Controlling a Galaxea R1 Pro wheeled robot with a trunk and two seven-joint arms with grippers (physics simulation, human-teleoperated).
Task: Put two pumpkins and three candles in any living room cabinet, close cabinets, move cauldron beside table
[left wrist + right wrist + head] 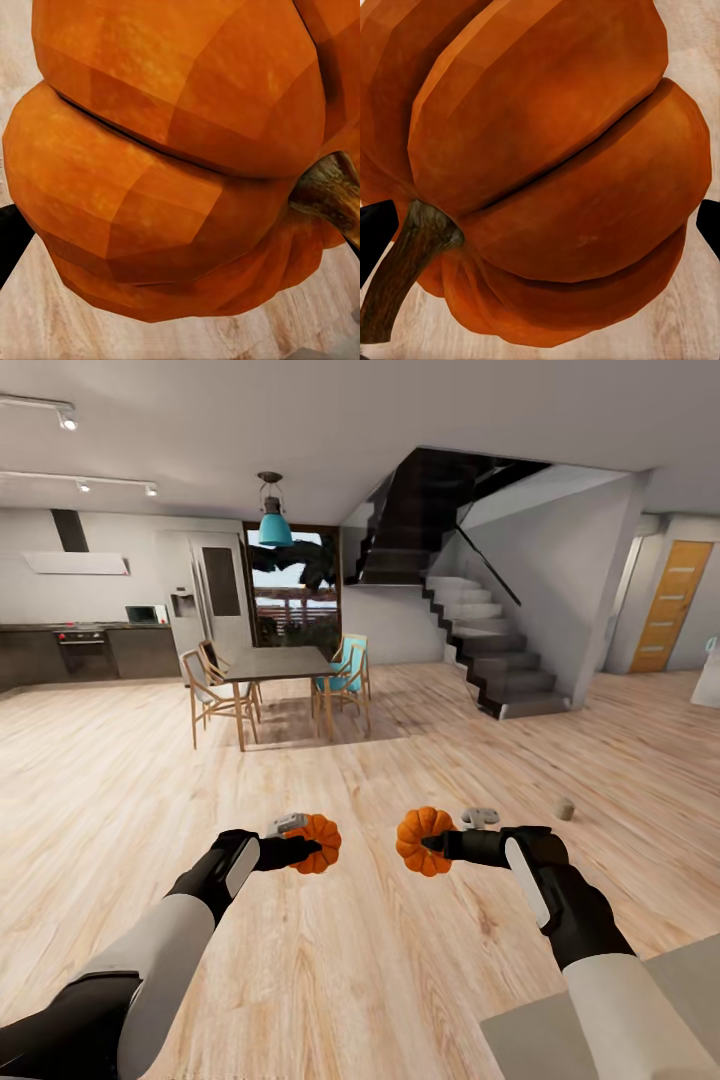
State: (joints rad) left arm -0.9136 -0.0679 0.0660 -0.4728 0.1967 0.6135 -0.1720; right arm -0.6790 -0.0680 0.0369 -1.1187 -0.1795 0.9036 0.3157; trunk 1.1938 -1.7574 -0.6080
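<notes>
Held out in front over pale wood plank floor (360,980): two small orange ribbed pumpkins, one per arm, level with each other and apart; left gripper (305,848) clamped on the left orange ribbed pumpkin (318,843), black fingers pressed across its near side; right gripper (432,844) clamped likewise on the right orange ribbed pumpkin (424,841), fingers narrowed to the fruit's width. From the left wrist, left pumpkin (172,157) very close, deep grooves between its lobes, rough brown stem (330,191) jutting out sideways, a sliver of black finger (11,240) at the frame edge; from the right wrist, right pumpkin (540,165) just as close, brown stem (409,262) angled outward, black fingertips (375,232) showing at both sides. Farther off on the floor, beyond the right arm, a short stubby tan-beige cylinder candle (564,809), upright, well apart from both grippers. In the background, a dark rectangular dining table (275,663) ringed by wooden chairs (212,695), one with a teal cushion; a teal pendant lamp (275,525) above it; a dark kitchen counter with oven (85,650) along the far left wall; a grey staircase (495,650) rising leftwards; an orange panelled door (675,605) at far right.
</notes>
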